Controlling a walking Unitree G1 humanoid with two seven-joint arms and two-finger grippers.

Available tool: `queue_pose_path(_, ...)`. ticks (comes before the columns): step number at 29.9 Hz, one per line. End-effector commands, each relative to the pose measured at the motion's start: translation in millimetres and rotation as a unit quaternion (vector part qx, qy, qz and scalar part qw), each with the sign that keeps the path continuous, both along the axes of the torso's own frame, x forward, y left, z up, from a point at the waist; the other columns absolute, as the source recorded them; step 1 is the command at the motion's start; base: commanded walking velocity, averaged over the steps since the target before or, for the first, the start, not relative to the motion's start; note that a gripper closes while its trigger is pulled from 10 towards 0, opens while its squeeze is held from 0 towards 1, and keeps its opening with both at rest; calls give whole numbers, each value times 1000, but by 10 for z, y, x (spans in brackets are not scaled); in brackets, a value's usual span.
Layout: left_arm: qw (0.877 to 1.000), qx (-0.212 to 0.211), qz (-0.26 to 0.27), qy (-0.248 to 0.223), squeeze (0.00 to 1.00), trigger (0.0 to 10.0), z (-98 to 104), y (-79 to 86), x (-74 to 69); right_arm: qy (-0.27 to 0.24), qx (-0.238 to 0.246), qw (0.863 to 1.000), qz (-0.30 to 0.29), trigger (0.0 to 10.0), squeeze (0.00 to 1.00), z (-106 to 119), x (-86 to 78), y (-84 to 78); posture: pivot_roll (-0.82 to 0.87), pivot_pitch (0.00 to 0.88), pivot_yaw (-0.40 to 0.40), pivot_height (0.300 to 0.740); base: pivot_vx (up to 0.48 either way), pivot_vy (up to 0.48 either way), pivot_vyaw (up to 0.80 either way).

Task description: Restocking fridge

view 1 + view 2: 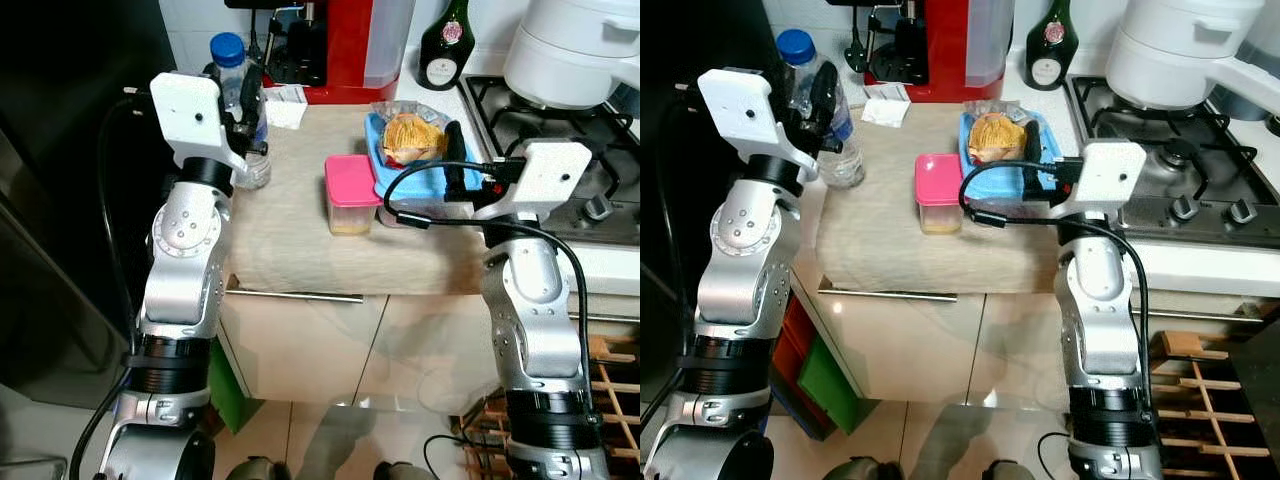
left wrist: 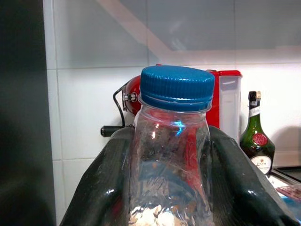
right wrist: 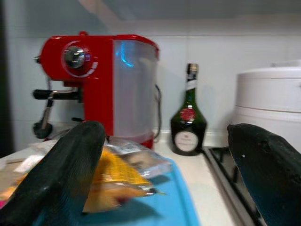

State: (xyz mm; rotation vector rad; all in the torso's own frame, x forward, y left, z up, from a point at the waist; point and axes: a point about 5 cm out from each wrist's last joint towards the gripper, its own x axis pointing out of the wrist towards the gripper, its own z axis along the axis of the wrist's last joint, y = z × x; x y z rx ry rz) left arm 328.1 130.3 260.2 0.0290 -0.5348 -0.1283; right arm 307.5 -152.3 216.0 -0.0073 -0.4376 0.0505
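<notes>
Left pincer (image 2: 171, 188): closed on the clear plastic water bottle with a blue screw cap (image 1: 234, 80), one black finger (image 2: 101, 188) pressed to each side of the bottle body. Located upper left of the left eye frame, at the back left corner of the counter; whether the bottle base rests on the counter or sits just above it cannot be told.

Right pincer (image 3: 169, 174): open, fingers spread wide and gripping nothing. Located right of centre in the left eye frame, over the near end of the blue rectangular plastic lid (image 1: 425, 180).

Blue lid: sits on top of a clear plastic food box on the beige stone-look counter (image 1: 290, 240), right of centre. Carries a clear bag of golden-brown pastry (image 1: 410, 135) at its far end.

Pink-lidded clear plastic food box (image 1: 351, 195): centre of frame, upright on the counter, just beside the blue lid's left edge.

Red espresso machine with clear water tank (image 3: 99, 80): top centre, against the white tiled wall.

Dark green glass bottle with red seal and cream label (image 1: 446, 45): upper right of centre, beside the machine.

White rounded cooking appliance (image 1: 575, 50): top right corner, standing on the steel gas hob (image 1: 560, 130).

Steel drawer handle (image 1: 295, 295): below the counter edge, lower centre.
</notes>
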Motion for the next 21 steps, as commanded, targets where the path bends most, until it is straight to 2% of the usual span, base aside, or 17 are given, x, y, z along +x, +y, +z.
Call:
queue_pose_path(1, 999, 4, -2, -35, 0, 10000, 164, -29, -37, -6, -7, 1000, -4, 10000, 0, 22, 8, 1, -109, 0, 26, 740, 0, 0, 0)
queue_pose_path(3, 1000, 1, -1, -27, 0, 10000, 144, -23, -30, 0, -17, 1000, -19, 10000, 0, -6, 14, -37, -111, 0, 25, 740, 0, 0, 0)
queue_pose_path(6, 1000, -27, -7, -1, 0, 10000, 77, -5, -3, 16, -16, 999, -34, 10000, 0, -71, 25, -88, -116, 0, 25, 740, -276, 0, 0)
queue_pose_path(9, 999, -36, -10, 12, 0, 10000, 36, -2, 12, 24, -13, 999, -37, 10000, 0, -103, 31, -107, -121, 0, 24, 740, -287, 0, 0)
queue_pose_path(14, 999, -23, -24, 14, 0, 10000, 2, -76, -4, 30, -12, 999, -37, 10000, 0, -126, 32, -108, -121, 0, 27, 740, -286, 0, 0)
queue_pose_path(21, 999, -15, -26, 17, 0, 10000, 2, -80, 8, 36, -11, 999, -37, 10000, 0, -154, 45, -101, -119, 0, 27, 740, -289, 0, 0)
